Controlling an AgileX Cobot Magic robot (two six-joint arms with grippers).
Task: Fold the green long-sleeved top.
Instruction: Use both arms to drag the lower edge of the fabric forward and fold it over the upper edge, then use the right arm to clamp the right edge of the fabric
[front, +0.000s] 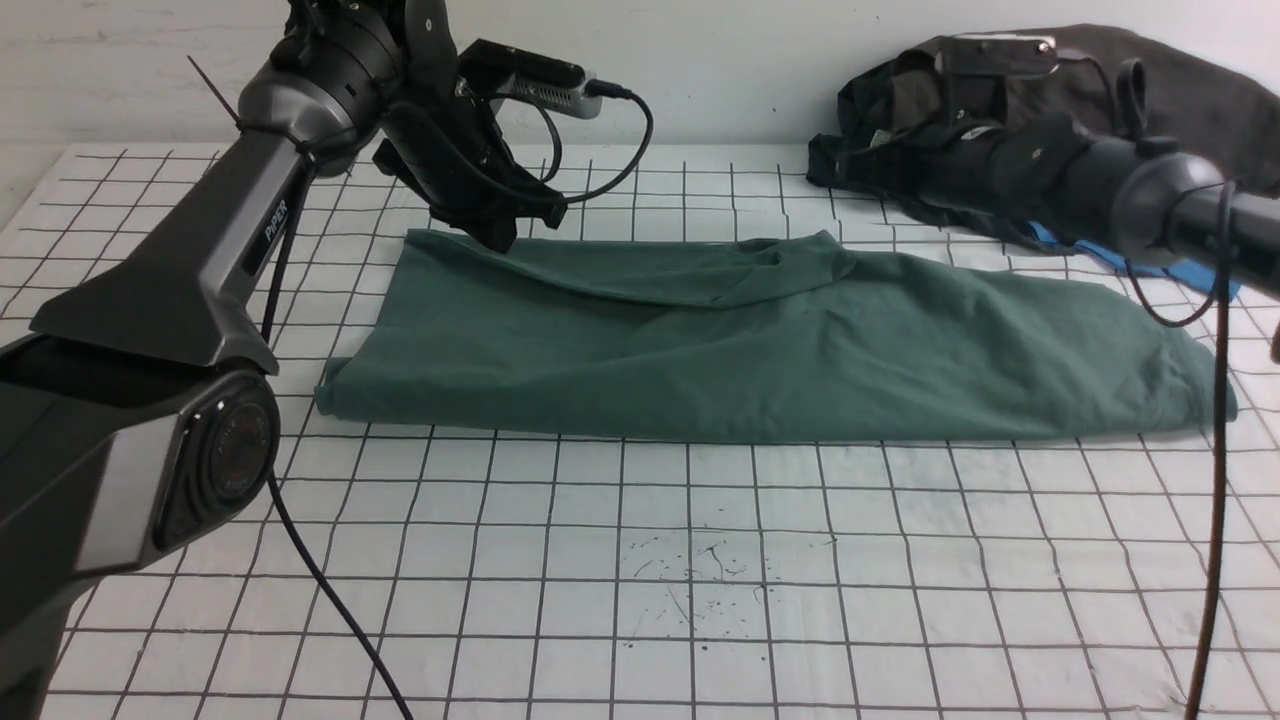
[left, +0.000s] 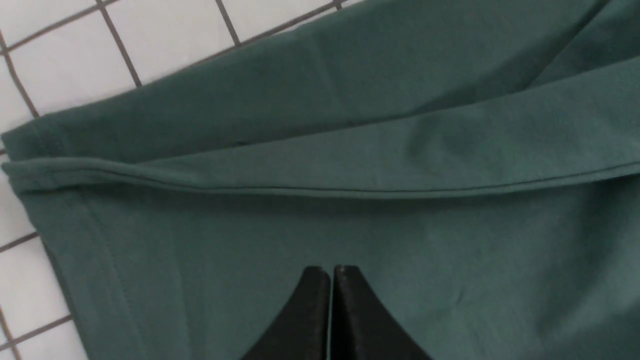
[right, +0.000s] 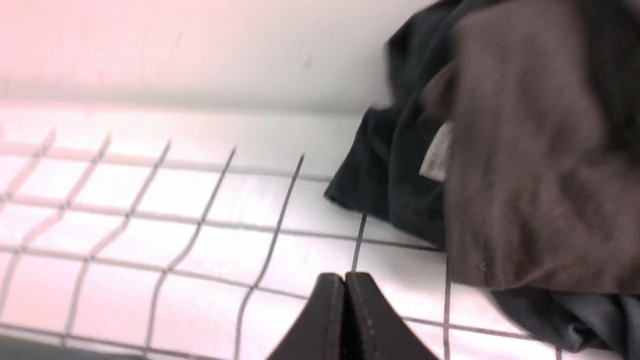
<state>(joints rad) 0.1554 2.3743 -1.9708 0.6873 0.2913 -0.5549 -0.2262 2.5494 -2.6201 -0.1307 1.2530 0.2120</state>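
The green long-sleeved top (front: 760, 345) lies folded lengthwise into a long band across the middle of the gridded table. My left gripper (front: 497, 236) hovers at the band's far left corner, shut and empty. In the left wrist view its closed fingertips (left: 331, 270) sit just over the green cloth (left: 400, 165), near a hemmed edge and a folded sleeve. My right gripper (right: 345, 276) is shut and empty, held above the table at the far right, beside the dark garments; in the front view its fingers are hidden against that pile.
A heap of dark charcoal-grey garments (front: 1050, 90) lies at the back right against the wall, also in the right wrist view (right: 525, 165). A bright blue cloth (front: 1075, 245) peeks out under my right arm. Gridded table (front: 640, 560) stretches in front of the top.
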